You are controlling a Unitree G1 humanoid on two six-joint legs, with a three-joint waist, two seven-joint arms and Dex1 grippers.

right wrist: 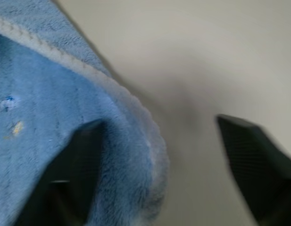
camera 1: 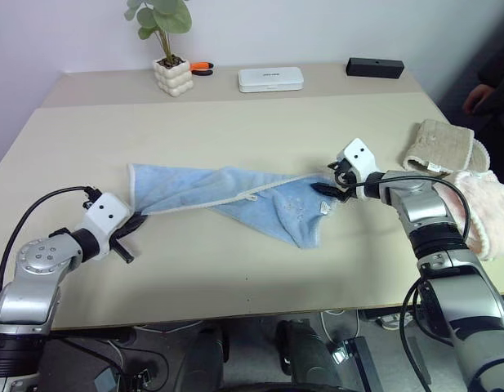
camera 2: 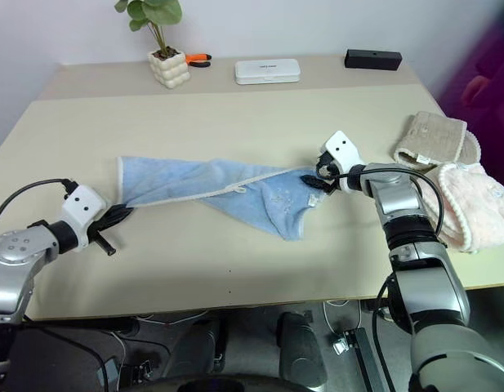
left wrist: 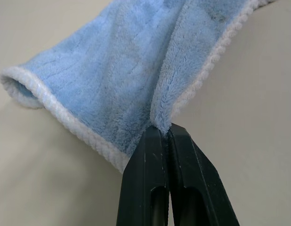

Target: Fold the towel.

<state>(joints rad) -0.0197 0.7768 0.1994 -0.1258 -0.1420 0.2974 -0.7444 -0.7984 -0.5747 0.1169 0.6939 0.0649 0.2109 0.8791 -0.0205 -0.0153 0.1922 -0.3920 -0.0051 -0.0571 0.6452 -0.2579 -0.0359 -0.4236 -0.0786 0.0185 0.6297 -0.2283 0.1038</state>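
In the head views, the towel (camera 1: 235, 196) lay stretched across the middle of the table (camera 1: 260, 122), one corner drawn out toward the robot's left and a loose triangular flap hanging toward the near edge, with a small white tag (camera 1: 324, 210) near its right end. The left gripper (camera 1: 134, 226) sat at the towel's left corner, its black fingers closed together on the cloth. The right gripper (camera 1: 329, 187) was at the towel's right end, just at the edge of the fabric; from here its fingers looked parted, though whether they had the cloth could not be told. Beyond the right arm, a beige cloth (camera 1: 444, 146) and a pink cloth (camera 1: 485, 208) lay near the table's right edge, touching each other. At the far side stood a potted plant (camera 1: 170, 49), with an orange-handled tool (camera 1: 201, 67) just beside it, a white box (camera 1: 270, 79) and a black box (camera 1: 374, 67). In the left wrist view, the two fingers (left wrist: 157, 179) were pressed tight on a pinched fold of the blue towel, its whitish edging running off to either side over the bare table. In the right wrist view, the fingers (right wrist: 253, 155) stood apart, one over the towel by its rounded, edged corner and the other over the bare table.
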